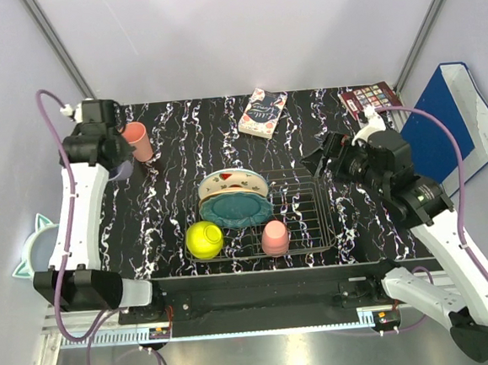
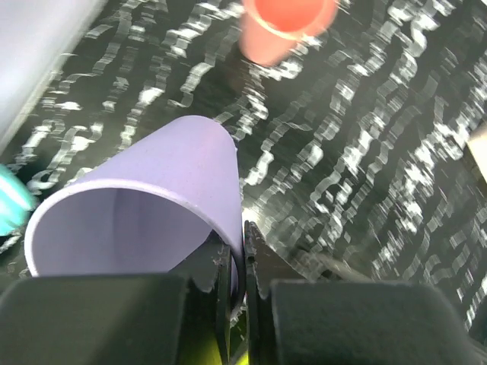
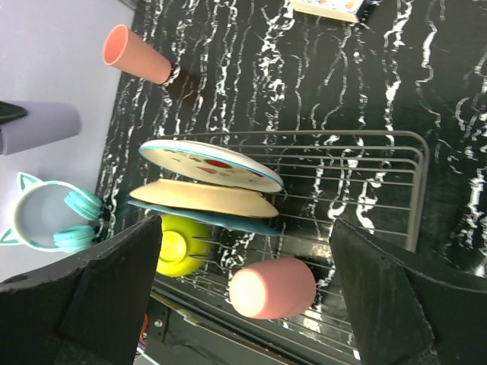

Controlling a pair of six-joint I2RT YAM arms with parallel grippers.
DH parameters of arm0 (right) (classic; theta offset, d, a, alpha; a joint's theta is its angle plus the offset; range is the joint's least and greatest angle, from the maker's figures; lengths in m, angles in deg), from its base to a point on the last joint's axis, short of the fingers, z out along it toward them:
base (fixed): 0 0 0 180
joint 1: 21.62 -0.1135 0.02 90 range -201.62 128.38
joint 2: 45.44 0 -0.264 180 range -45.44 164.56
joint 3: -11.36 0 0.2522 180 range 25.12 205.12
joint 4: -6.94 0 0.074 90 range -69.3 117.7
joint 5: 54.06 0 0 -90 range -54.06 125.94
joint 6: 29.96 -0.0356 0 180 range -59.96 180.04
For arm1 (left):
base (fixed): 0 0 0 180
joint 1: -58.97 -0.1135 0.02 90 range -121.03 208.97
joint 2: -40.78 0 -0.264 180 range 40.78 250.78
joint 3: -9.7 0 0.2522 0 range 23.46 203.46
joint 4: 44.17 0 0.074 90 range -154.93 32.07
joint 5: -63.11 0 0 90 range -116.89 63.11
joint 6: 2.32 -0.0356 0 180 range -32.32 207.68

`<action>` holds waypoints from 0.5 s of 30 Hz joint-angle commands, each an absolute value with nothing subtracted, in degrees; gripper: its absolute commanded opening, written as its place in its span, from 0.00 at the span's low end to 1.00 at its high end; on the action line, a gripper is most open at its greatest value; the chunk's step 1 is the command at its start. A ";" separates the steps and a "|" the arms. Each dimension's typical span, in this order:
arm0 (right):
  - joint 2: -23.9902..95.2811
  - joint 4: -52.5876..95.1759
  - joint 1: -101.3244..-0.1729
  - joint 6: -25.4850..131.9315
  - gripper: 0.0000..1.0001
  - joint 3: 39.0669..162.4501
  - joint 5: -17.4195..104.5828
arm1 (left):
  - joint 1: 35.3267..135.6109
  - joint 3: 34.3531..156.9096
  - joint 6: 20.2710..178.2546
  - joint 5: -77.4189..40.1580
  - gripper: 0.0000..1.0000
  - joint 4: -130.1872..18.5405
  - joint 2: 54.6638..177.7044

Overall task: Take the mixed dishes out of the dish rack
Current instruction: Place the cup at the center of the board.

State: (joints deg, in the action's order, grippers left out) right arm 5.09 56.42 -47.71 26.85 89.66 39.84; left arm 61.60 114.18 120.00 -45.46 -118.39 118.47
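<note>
The dish rack (image 1: pixel 307 215) holds a white red-spotted plate (image 1: pixel 231 182), a peach plate (image 3: pixel 202 198), a teal plate (image 1: pixel 236 208), a yellow-green bowl (image 1: pixel 204 239) and a salmon-pink cup (image 1: pixel 274 237) standing mouth down. A second salmon-pink cup (image 1: pixel 138 141) stands on the table at the far left. My left gripper (image 1: pixel 114 163) is beside it, shut on the rim of the lilac cup (image 2: pixel 152 198), which it holds above the table's left edge. My right gripper (image 1: pixel 323 163) is open and empty above the rack's right end (image 3: pixel 380 167).
A pair of white and mint cat-eared headphones (image 1: pixel 38 249) sits off the table's left edge. A book (image 1: pixel 263 112) lies at the back centre and a booklet (image 1: pixel 371 99) at the back right. A blue folder (image 1: pixel 455 128) leans against the right wall.
</note>
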 commanded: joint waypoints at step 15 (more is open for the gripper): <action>-0.52 61.92 -47.55 28.58 1.00 89.11 33.92 | 48.69 126.20 119.94 -39.02 0.00 -115.23 139.91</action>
State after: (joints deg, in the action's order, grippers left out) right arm 0.63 61.60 -47.71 28.36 89.59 35.54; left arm 49.23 122.24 119.63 -40.67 -117.69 136.94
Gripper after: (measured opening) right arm 0.994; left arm 0.071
